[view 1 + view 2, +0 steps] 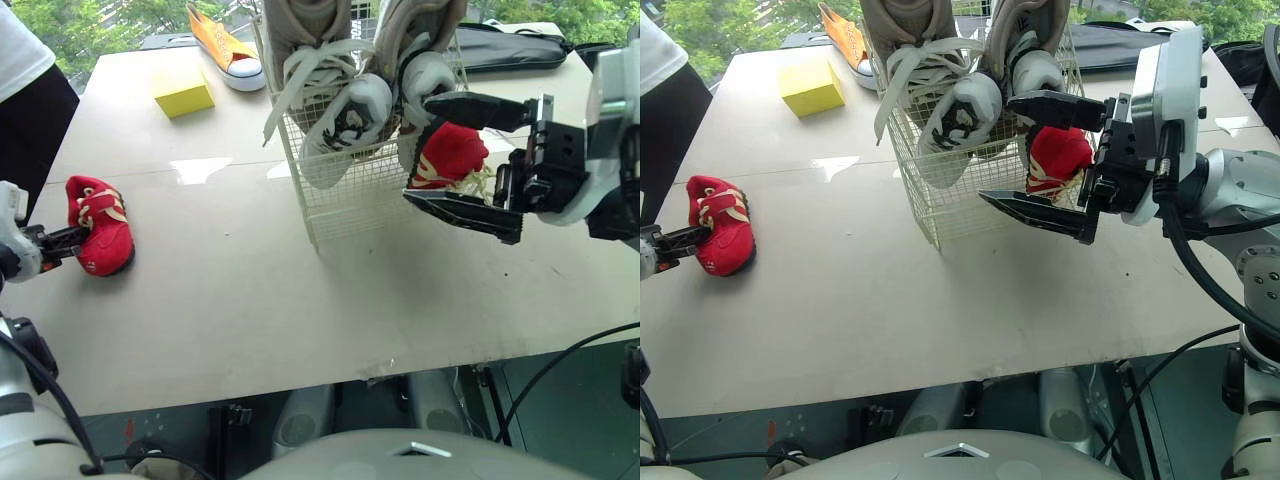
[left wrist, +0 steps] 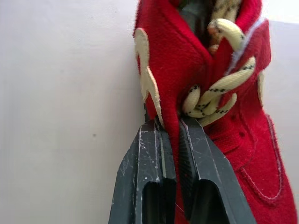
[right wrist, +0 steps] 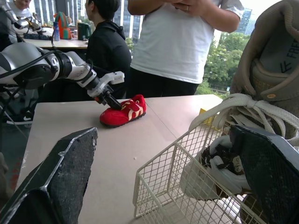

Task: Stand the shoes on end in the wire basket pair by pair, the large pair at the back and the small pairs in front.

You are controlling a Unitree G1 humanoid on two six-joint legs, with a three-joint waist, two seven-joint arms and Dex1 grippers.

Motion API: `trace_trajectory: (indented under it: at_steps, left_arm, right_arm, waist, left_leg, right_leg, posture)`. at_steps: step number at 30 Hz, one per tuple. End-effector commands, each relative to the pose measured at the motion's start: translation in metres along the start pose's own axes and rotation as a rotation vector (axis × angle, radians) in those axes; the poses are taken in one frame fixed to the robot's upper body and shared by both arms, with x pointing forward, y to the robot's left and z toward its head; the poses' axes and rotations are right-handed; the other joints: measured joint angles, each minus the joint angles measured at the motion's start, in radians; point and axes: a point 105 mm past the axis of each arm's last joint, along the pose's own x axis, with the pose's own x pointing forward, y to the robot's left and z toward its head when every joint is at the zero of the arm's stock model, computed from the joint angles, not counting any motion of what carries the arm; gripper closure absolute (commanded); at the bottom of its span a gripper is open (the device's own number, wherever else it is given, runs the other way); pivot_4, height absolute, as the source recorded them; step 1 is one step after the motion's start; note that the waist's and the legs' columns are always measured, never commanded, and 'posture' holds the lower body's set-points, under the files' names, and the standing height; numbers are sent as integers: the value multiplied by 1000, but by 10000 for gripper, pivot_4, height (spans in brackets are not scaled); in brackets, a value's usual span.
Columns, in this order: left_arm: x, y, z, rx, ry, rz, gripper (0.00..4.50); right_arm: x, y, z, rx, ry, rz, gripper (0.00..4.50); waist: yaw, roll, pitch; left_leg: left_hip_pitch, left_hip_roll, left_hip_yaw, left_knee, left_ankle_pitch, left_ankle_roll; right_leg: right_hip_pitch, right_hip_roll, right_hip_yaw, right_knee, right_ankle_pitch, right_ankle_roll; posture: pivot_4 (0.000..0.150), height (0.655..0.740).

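1. Your left tool [image 2: 170, 125] is clenched on the collar of the red shoe [image 1: 100, 225], which lies on its sole on the table [image 1: 250, 300], far to the left and well apart from the basket [image 1: 330, 200].
2. Your right tool [image 1: 416, 148] is released, its fingers spread wide just beside the basket's front right corner. It holds nothing.
3. The grey pair [image 1: 350, 110] already stands on end at the back of the basket, toes down and laces hanging over the wire.
4. The red mate [image 1: 455, 150] sits at the basket's right front, between your right tool's spread fingers. It looks placed, though you cannot tell from here how squarely it stands.
5. Judged from this, the step in hand is bringing the second red shoe over to complete the second small pair.
6. Next, lift the red shoe clear of the table, carry it right to the basket's front, tip it on end and lower it in beside the mate.
7. Draw your right tool back first, or the arms will crowd each other at the rim.
8. The grip is on soft fabric, so expect the shoe to swing.
9. An orange shoe [image 1: 228, 50] waits at the table's far edge for later.
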Motion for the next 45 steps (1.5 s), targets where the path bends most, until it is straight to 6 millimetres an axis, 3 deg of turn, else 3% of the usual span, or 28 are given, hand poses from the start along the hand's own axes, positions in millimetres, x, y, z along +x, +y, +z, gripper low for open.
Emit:
trace_trajectory:
  at_steps: [1,5,12,13,16,19,20,22,24,31,36,40,45]
  left_arm:
    - [-13,-5,12,-74,-88,-99,44686]
    - [-23,-11,22,-101,-156,-189,44686]
    - [-39,-64,45,-124,-217,-520,44686]
    - [-42,-82,51,-100,-239,-578,44686]
    - [-67,-164,68,24,-404,-800,44686]
    - [-88,-225,68,125,-541,-929,44686]
    - [-92,-237,66,147,-566,-949,44686]
    - [-105,-274,68,281,-785,-928,44686]
    - [-115,-294,66,337,-913,-910,44686]
    - [-90,-344,52,513,-1052,-757,44686]
    - [-64,-358,41,564,-1157,-623,44686]
    - [-49,-371,16,583,-1180,-658,44686]
    - [-38,-372,-10,579,-1205,-627,44686]
  right_arm:
    - [2,4,5,-42,-27,25,0]
    - [5,3,3,-41,-36,39,0]
    - [6,-3,1,-45,-54,56,0]
    - [5,-5,1,-46,-54,53,0]
    - [-3,-11,0,-50,-46,17,0]
    - [-13,-16,-1,-59,-30,-34,0]
    - [-15,-17,-1,-60,-25,-45,0]
    - [-24,-19,-3,-62,2,-83,0]
    - [-29,-19,-4,-61,23,-106,0]
    - [-35,-18,-6,-73,67,-145,0]
    - [-39,-14,-7,-90,97,-172,0]
    - [-48,-8,-10,-115,150,-186,0]
    - [-65,2,-6,-150,198,-209,0]
  waist:
    - [-2,-1,0]
    - [-7,-3,0]
    - [-10,-6,1]
    - [-10,-6,1]
    - [5,-6,1]
    - [19,-10,1]
    - [20,-11,1]
    - [21,-10,1]
    - [19,-9,1]
    - [25,-7,0]
    - [44,-7,0]
    - [48,-7,0]
    - [59,-7,0]
  left_leg:
    - [0,0,0,0,0,0]
    - [0,0,-1,0,0,0]
    - [0,2,-1,0,0,0]
    - [0,2,-1,0,0,0]
    - [-2,3,-2,1,0,0]
    - [-4,3,-3,3,0,0]
    - [-4,3,-3,3,0,0]
    - [-2,3,-1,2,0,-1]
    - [-1,3,-1,1,0,-1]
    - [2,4,6,0,0,-1]
    - [2,3,7,0,0,-1]
    - [1,4,7,0,0,0]
    - [1,4,7,0,0,0]
  right_leg:
    - [0,0,0,0,0,0]
    - [0,1,-1,0,0,0]
    - [0,1,-1,0,0,0]
    - [0,1,-1,0,0,0]
    - [0,-1,-1,-2,0,0]
    - [0,-1,-2,-3,0,0]
    - [0,-1,-2,-3,0,0]
    - [0,-2,0,-3,0,0]
    - [0,-2,1,-3,1,0]
    - [2,1,4,-2,2,-3]
    - [3,1,5,-5,3,-3]
    - [3,1,4,-6,3,-3]
    - [4,1,4,-8,4,-1]
  posture:
    - [1500,7400]
    - [1500,7400]
    - [1500,7400]
    - [1500,7400]
    - [1500,7400]
    - [1500,7400]
    - [1500,7400]
    - [1500,7400]
    - [1500,7400]
    - [1500,7400]
    - [1500,7400]
    - [1500,7400]
    - [1500,7400]
